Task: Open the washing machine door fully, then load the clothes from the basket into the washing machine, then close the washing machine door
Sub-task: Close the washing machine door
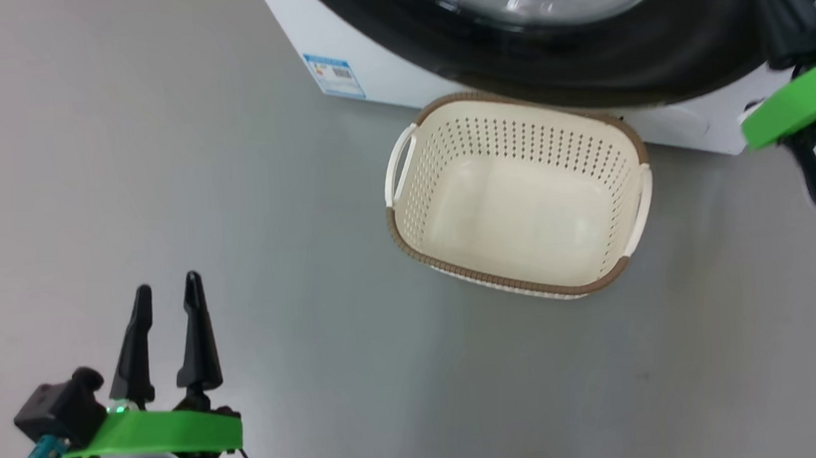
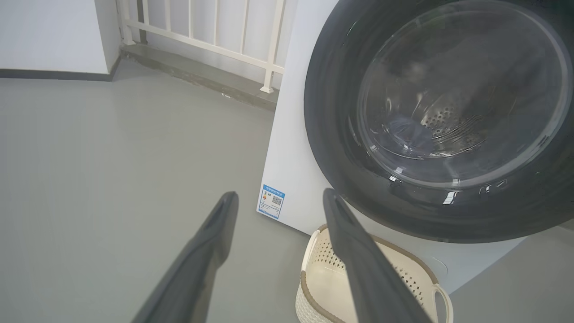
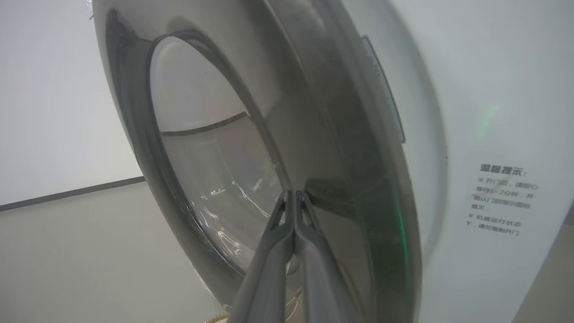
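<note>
Right, in the head view the washing machine (image 1: pixel 381 67) sits at twelve o'clock, its white front carrying a small blue label (image 1: pixel 334 74) toward eleven. The washing machine door (image 1: pixel 584 62), a glossy black rim round domed glass, lies flat against that front as far as the left wrist view shows; whether it is latched I cannot tell. The basket (image 1: pixel 499 280) stands on the grey floor (image 1: pixel 231 199) dead centre, its far rim close under the machine's front, and I can see its bare cream bottom. Behind the glass in the left wrist view there is a dim bluish shape (image 2: pixel 408 132) against the perforated drum (image 2: pixel 448 119); I cannot say what it is. My left gripper (image 1: pixel 167 284) hangs at seven o'clock, well apart from the basket, fingers spread wide with nothing between them. My right gripper (image 3: pixel 293 194) is up at two o'clock, fingers pressed together on nothing, tips at the door's black rim; whether they touch it I cannot tell.
</note>
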